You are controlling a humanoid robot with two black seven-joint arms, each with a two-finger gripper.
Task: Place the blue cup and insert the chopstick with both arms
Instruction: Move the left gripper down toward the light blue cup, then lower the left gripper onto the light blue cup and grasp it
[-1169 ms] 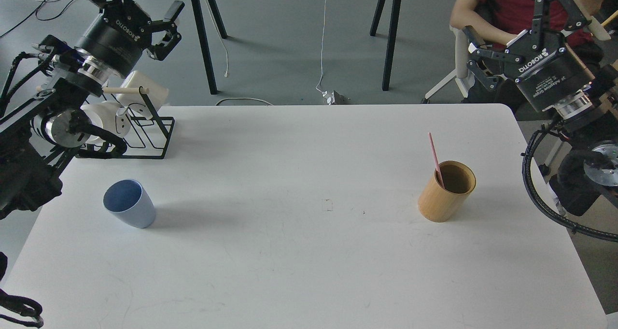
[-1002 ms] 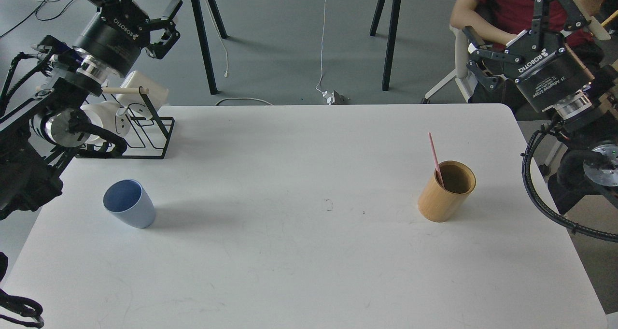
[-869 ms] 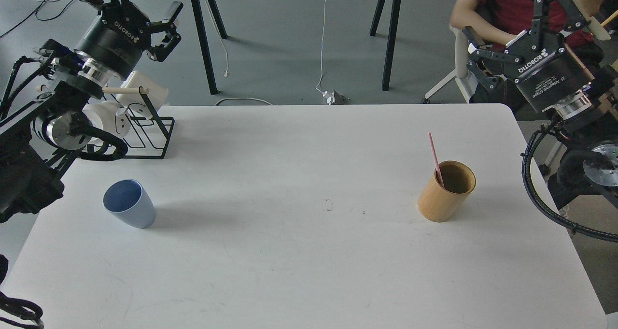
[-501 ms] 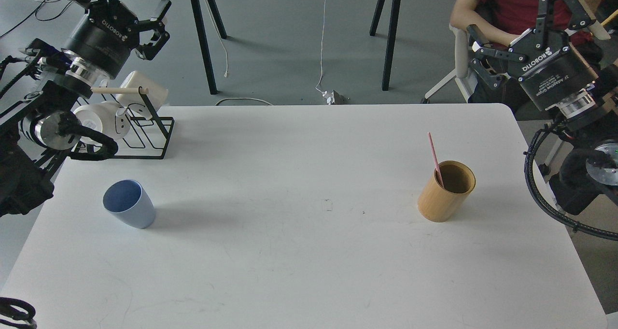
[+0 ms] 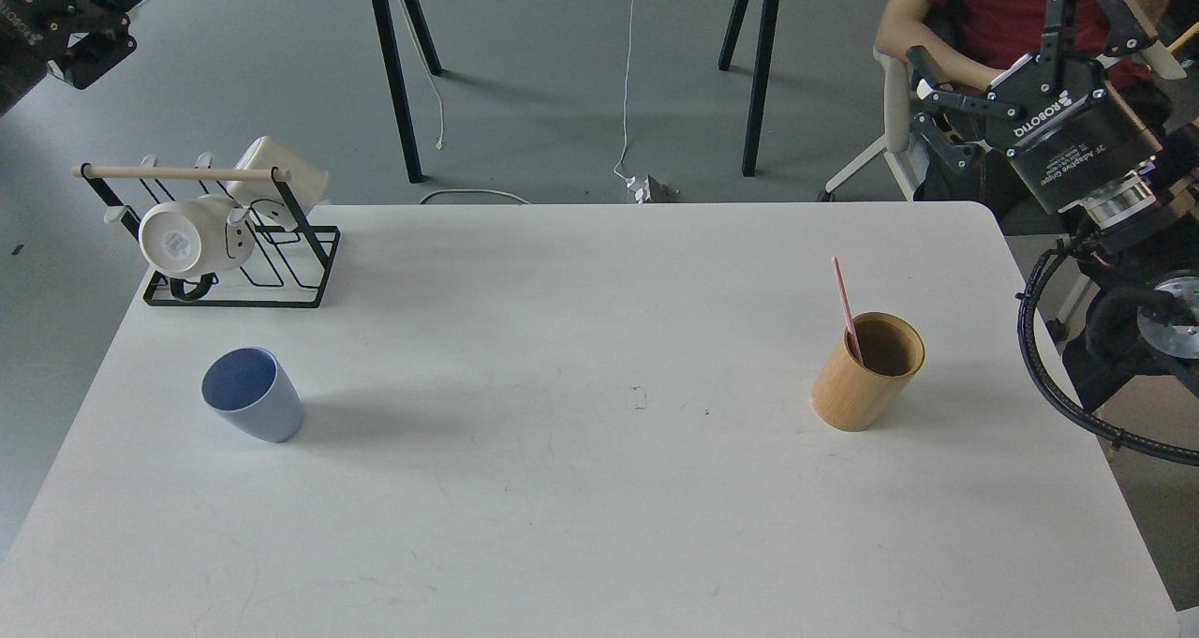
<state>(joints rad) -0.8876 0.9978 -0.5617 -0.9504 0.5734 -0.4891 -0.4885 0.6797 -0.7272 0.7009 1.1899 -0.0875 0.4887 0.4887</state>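
Observation:
The blue cup (image 5: 251, 407) stands upright on the left part of the white table (image 5: 599, 526). The pink chopstick (image 5: 845, 306) leans inside a tan wooden cylinder (image 5: 864, 376) on the right part. My left gripper (image 5: 70, 20) is at the top left corner, far above and behind the cup. Only its body and one splayed finger show; it holds nothing. My right gripper (image 5: 1016, 43) is open and empty. It is raised beyond the table's far right corner, well above the cylinder.
A black wire rack (image 5: 281, 273) with a pale wooden dowel and white mugs (image 5: 187, 237) stands at the back left of the table. A person in a red shirt (image 5: 974, 1) sits behind the right gripper. Black trestle legs (image 5: 398, 76) stand on the floor behind.

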